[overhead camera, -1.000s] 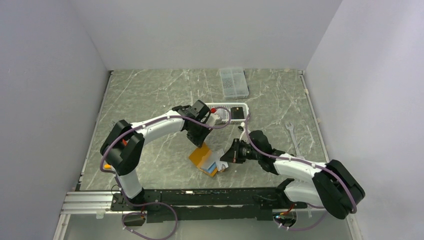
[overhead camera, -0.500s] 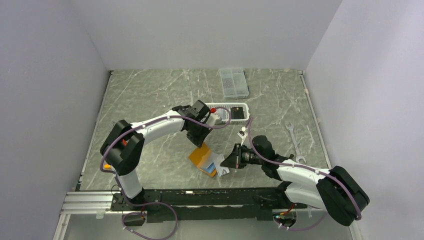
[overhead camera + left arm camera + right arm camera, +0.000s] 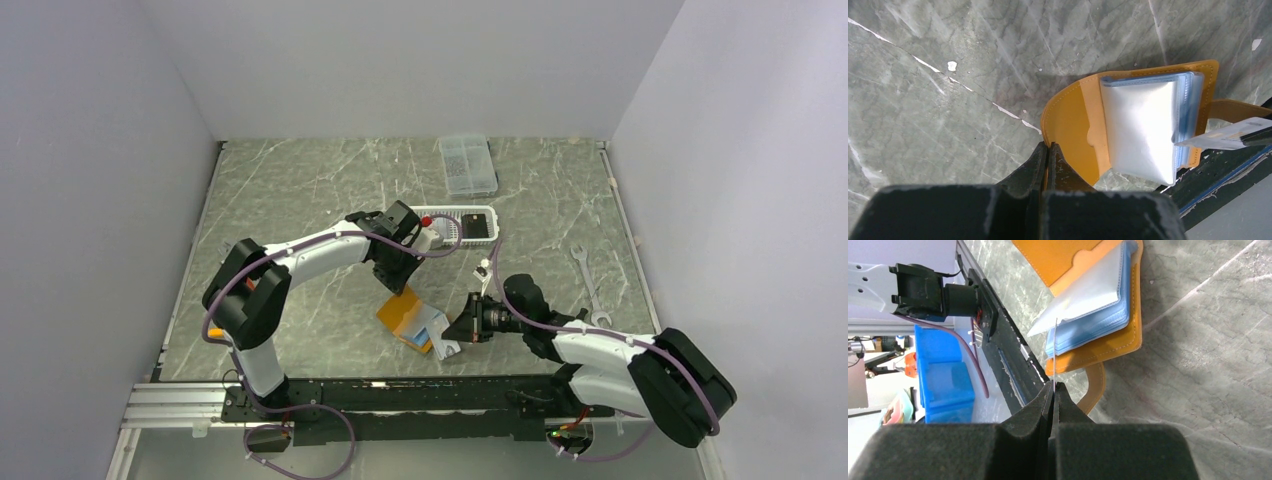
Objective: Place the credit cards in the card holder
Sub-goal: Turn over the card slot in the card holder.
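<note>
The orange card holder [image 3: 403, 310] lies open near the table's front, its clear and light blue sleeves [image 3: 1143, 127] fanned up. My left gripper [image 3: 1048, 148] is shut on the edge of its orange cover [image 3: 1068, 120] and holds it open. My right gripper [image 3: 1053, 388] is shut on a thin pale credit card [image 3: 1054, 347], seen edge-on, with its tip at the sleeves [image 3: 1093, 295]. The same card shows in the left wrist view [image 3: 1223, 137] at the sleeves' right edge. A black credit card [image 3: 476, 227] lies in the white basket [image 3: 448, 215].
A clear compartment box [image 3: 467, 165] stands at the back. A wrench [image 3: 585, 270] lies to the right. The wallet's snap tab [image 3: 1096, 385] curls out on the marble just ahead of my right fingers. The black front rail [image 3: 1008, 355] runs close by the wallet.
My right gripper has moved with the card a little toward the front edge, nearer the sleeves. The left arm and wallet have stayed still.
</note>
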Available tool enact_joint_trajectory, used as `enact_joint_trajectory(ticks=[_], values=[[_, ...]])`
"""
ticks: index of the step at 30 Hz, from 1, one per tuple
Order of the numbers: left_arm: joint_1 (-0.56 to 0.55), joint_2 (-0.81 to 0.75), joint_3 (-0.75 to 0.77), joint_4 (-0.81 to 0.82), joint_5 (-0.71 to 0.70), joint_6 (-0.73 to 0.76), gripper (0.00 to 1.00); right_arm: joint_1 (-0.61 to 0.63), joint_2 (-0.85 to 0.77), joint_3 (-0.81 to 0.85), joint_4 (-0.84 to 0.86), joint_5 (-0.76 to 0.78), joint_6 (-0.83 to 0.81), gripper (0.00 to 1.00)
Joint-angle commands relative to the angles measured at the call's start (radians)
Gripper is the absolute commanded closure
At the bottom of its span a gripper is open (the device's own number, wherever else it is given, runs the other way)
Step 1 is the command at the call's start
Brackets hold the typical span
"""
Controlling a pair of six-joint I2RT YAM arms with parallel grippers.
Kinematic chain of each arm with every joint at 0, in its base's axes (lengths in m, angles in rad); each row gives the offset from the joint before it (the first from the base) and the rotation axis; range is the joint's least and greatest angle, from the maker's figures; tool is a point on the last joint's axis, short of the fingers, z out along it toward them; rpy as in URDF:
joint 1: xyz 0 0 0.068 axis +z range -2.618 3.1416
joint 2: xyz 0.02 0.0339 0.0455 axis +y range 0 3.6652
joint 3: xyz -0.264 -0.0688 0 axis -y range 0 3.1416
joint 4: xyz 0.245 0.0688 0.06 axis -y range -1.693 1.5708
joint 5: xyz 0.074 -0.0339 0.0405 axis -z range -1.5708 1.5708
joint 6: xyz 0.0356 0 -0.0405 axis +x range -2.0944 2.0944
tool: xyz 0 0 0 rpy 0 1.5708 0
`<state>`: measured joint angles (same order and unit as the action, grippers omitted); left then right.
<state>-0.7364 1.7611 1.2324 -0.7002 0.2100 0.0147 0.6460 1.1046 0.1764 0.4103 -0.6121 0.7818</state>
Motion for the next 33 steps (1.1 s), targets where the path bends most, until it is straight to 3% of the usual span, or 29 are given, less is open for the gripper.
enact_joint_trajectory(ticks=[1, 14, 33], values=[[-0.004, -0.003, 0.009, 0.004, -0.015, 0.009, 1.00, 0.004, 0.027, 0.005, 0.061, -0.021, -0.032, 1.00], [-0.004, 0.010, 0.007, 0.000, -0.018, 0.015, 1.00, 0.005, -0.048, -0.007, 0.029, -0.036, -0.059, 1.00], [-0.017, 0.009, 0.015, -0.004, -0.019, 0.016, 1.00, 0.004, -0.011, -0.015, 0.018, -0.038, -0.080, 1.00]])
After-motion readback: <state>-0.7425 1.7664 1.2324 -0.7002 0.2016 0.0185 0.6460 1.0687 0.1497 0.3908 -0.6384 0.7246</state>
